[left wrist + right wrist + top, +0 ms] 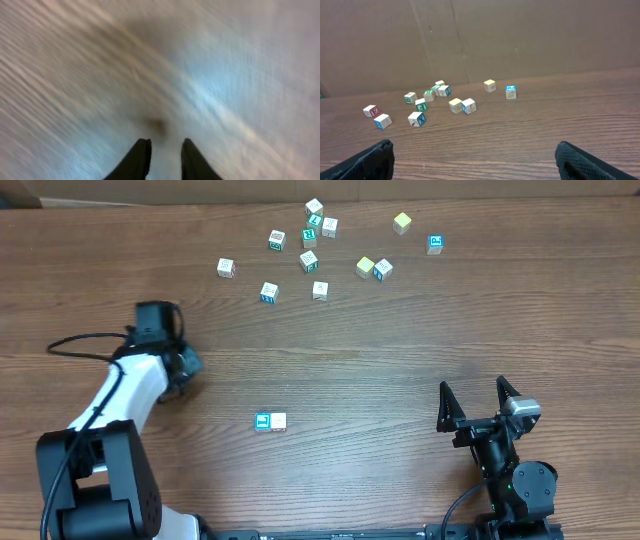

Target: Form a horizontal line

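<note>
The horizontal line [270, 421] is only two cubes so far: a blue-faced cube [262, 421] and a whitish cube [279, 421], touching side by side on the wooden table [400, 350], with the blue one on my left. My left pincer [187, 364] hangs to the left of that line and a little farther out from my base, well apart from it. Its wrist view is smeared, but I can see my two fingers [142, 155] parted by a narrow gap with nothing between them and only bare wood beneath. My right pincer [472, 386] sits to the right of the line, about level with it and well apart, its jaws spread wide and empty. The loose cubes [309, 261] lie scattered far beyond the line, toward the table's back edge. Most of them are bunched together, with a yellow cube [402, 222] and a blue-topped cube [435, 244] off to the right of the bunch.
</note>
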{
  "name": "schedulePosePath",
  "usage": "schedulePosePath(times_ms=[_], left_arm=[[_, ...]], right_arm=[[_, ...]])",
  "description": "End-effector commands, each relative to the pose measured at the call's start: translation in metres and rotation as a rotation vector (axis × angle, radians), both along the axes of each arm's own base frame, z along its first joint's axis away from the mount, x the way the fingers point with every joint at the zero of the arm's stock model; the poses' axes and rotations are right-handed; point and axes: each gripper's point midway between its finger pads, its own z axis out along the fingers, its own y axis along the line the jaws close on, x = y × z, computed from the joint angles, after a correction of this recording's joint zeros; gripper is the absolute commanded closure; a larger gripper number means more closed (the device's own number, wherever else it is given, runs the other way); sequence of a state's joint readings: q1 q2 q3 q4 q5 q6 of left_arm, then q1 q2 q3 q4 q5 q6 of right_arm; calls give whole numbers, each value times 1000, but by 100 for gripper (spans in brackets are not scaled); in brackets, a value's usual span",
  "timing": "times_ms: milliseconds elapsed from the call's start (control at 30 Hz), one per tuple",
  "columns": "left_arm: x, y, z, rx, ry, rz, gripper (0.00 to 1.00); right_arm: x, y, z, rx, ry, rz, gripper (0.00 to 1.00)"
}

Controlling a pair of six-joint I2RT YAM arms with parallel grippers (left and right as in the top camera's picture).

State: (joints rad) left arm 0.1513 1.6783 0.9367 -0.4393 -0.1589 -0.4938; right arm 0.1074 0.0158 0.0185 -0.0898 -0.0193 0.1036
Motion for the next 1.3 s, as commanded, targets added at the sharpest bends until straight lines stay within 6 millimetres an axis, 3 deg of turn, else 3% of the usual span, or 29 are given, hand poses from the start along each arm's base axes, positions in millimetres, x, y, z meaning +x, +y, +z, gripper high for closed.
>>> schedulePosePath(times_ms=[0, 33, 133, 167, 1267], left_arm=[[16, 26, 15, 36, -91, 62, 59], [21, 33, 19, 42, -122, 76, 41], [30, 46, 26, 54, -180, 103, 4], [30, 48, 27, 55, -186, 108, 0], [30, 48, 27, 56, -183, 107, 0]], right_arm=[[0, 1, -3, -7, -1, 2, 0], [0, 1, -3, -7, -1, 2, 0], [0, 1, -3, -7, -1, 2, 0], [0, 1, -3, -7, -1, 2, 0], [0, 1, -3, -7, -1, 2, 0]])
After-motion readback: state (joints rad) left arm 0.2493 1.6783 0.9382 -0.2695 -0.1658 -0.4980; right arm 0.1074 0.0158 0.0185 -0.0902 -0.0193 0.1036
